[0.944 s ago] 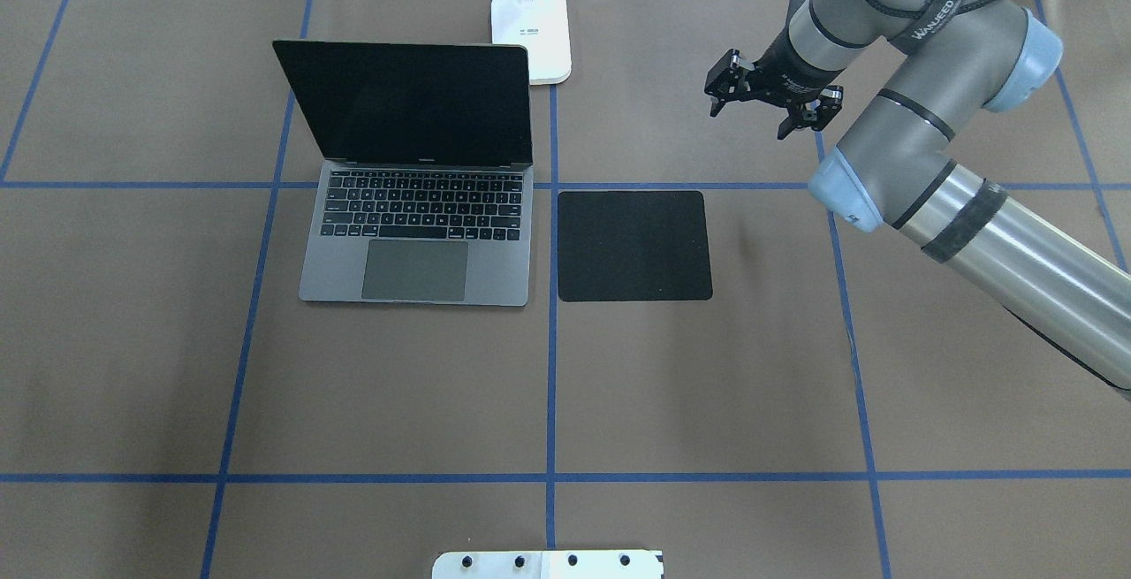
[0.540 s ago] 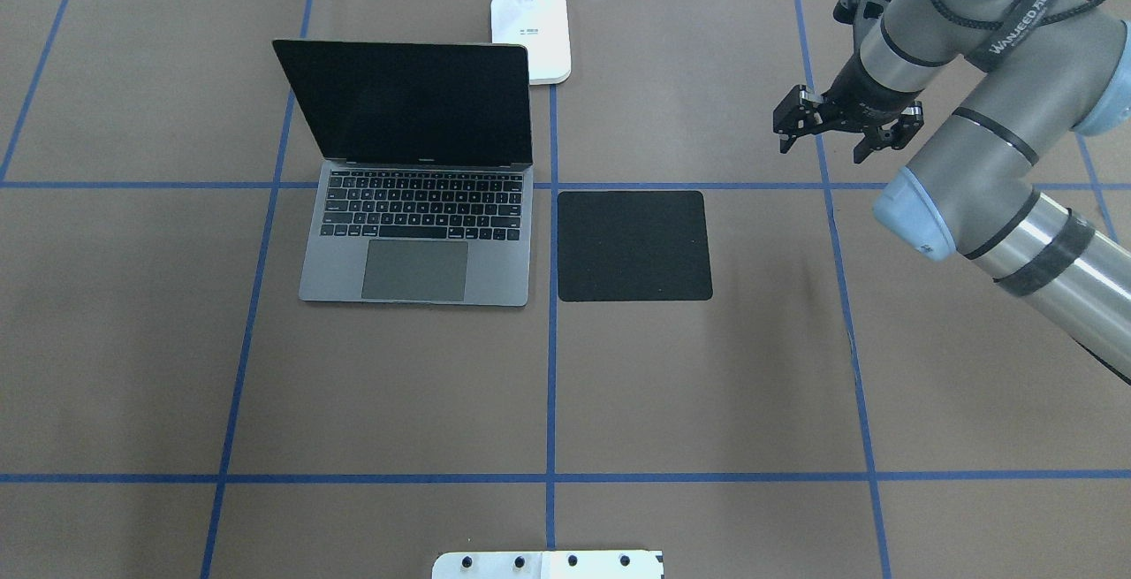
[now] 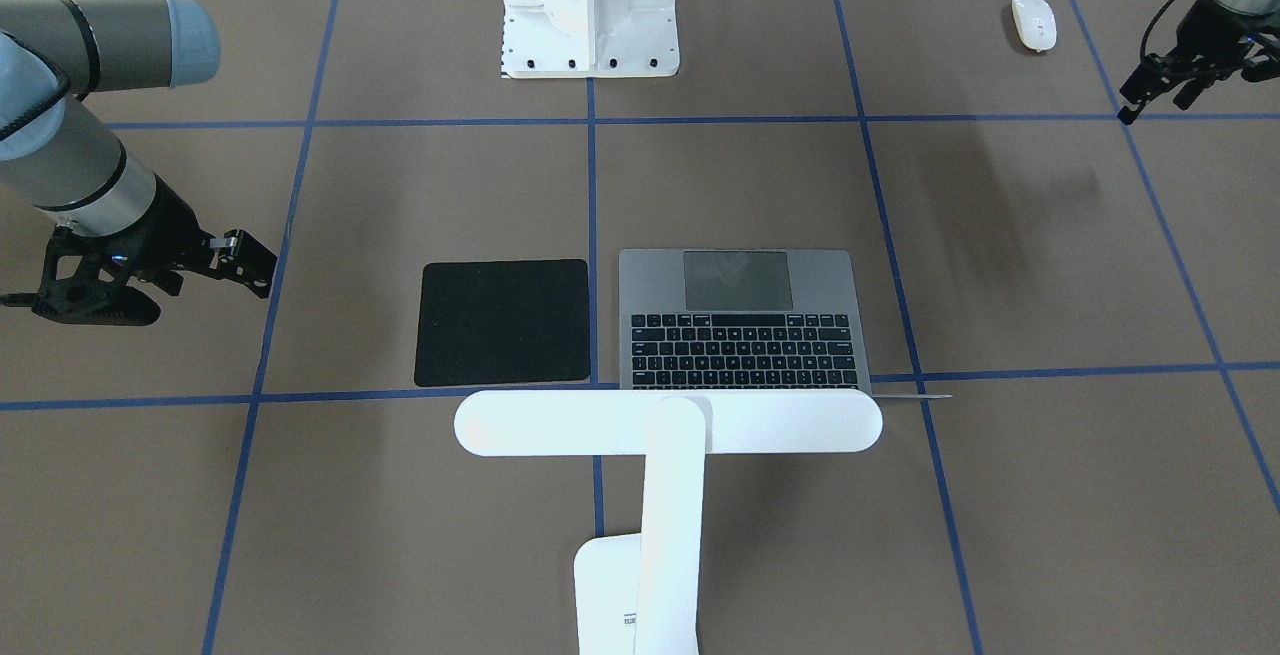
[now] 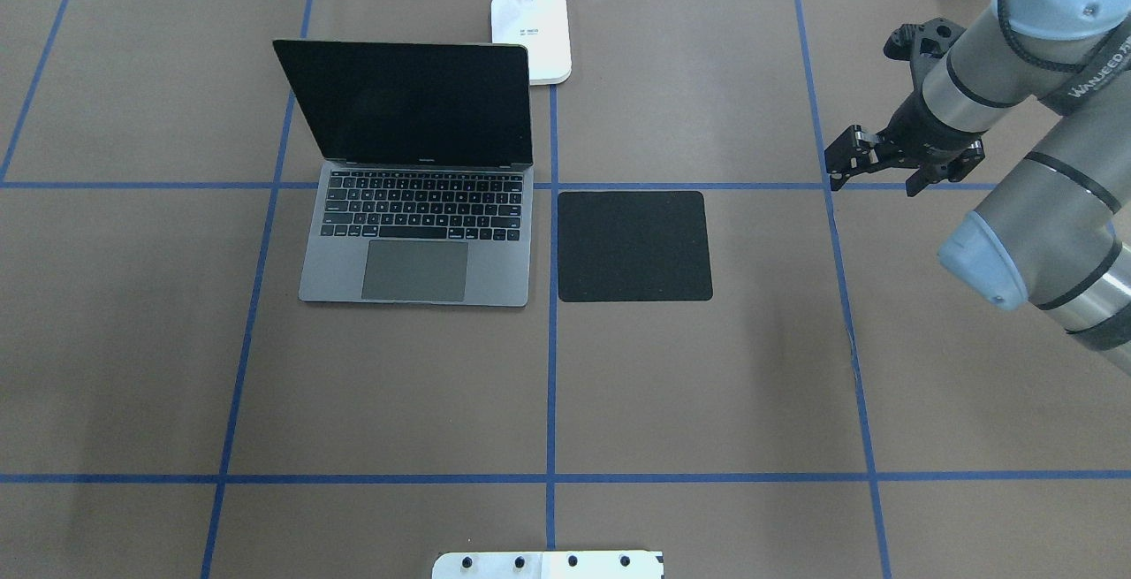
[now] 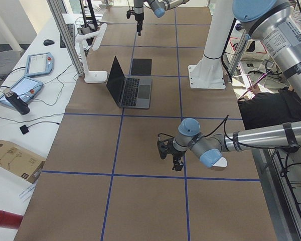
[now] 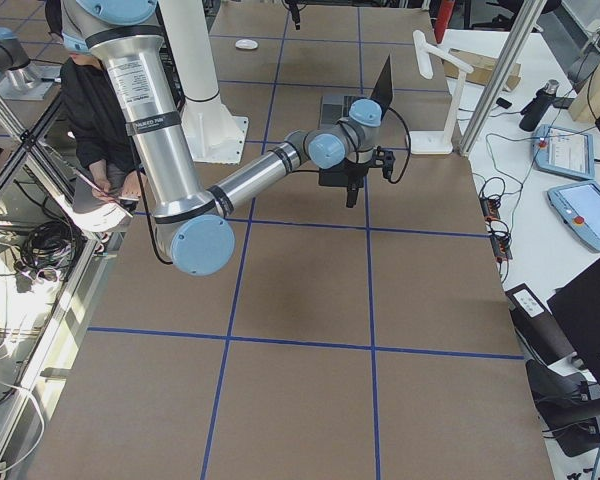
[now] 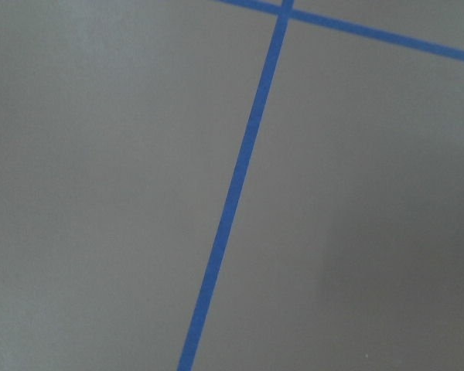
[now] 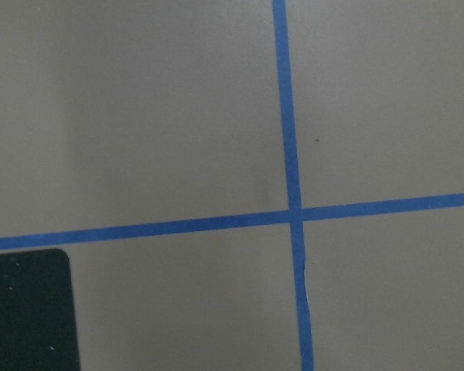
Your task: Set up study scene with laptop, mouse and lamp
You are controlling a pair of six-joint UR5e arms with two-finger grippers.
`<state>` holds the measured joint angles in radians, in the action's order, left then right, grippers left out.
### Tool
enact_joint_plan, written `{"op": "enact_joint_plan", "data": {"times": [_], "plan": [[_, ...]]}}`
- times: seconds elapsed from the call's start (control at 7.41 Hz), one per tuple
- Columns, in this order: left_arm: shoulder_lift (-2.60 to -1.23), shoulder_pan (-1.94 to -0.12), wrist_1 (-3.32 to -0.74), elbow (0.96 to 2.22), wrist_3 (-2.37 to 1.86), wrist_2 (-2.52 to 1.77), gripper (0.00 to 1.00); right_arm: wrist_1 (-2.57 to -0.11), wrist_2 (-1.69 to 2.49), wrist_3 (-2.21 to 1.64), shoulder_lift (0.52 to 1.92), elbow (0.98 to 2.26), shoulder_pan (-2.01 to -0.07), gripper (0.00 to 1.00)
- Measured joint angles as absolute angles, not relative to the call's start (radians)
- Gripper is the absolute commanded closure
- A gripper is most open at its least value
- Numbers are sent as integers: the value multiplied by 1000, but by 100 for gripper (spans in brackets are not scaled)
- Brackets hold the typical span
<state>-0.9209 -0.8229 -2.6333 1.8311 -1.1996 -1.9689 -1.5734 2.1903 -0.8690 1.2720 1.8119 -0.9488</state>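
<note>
overhead exterior: right gripper (image 4: 875, 183) hovers, jaws apparently apart.

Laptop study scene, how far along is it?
The laptop stands open with the lamp behind it: done. Nothing is in hand; the right tool is open and empty. Remaining: the mouse, lying near the left tool, far from the black pad.

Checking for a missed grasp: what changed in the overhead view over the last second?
The right gripper, open and empty, moved rightward in the overhead view and nearer the robot, away from the lamp. Nothing was grasped or released. The laptop, black pad and lamp stayed put.
</note>
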Motion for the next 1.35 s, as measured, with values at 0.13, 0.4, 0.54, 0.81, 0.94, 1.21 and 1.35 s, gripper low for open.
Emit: {"op": "enact_joint_plan", "data": {"times": [0.13, 0.4, 0.54, 0.81, 0.94, 1.21, 1.35], "plan": [[-877, -745, -2701, 1831, -1242, -1943, 0, -1572, 2190, -866, 1288, 1826, -948, 0], [-811, -609, -2809, 1831, -1271, -1929, 0, -1569, 2191, -866, 1299, 1834, -948, 0], [-793, -546, -2846, 1831, -1284, -1927, 0, -1568, 2191, -867, 1300, 1835, -948, 0], [-777, -451, -2872, 1831, -1328, -1924, 0, -1568, 2191, -870, 1301, 1836, -948, 0], [-768, -414, -2878, 1831, -1337, -1923, 0, -1568, 2191, -873, 1301, 1837, -947, 0], [-761, -315, -2887, 1830, -1353, -1923, 0, -1567, 2210, -876, 1303, 1839, -947, 0], [-760, -255, -2892, 1830, -1369, -1922, 0, -1567, 2235, -877, 1305, 1841, -947, 0]]}}
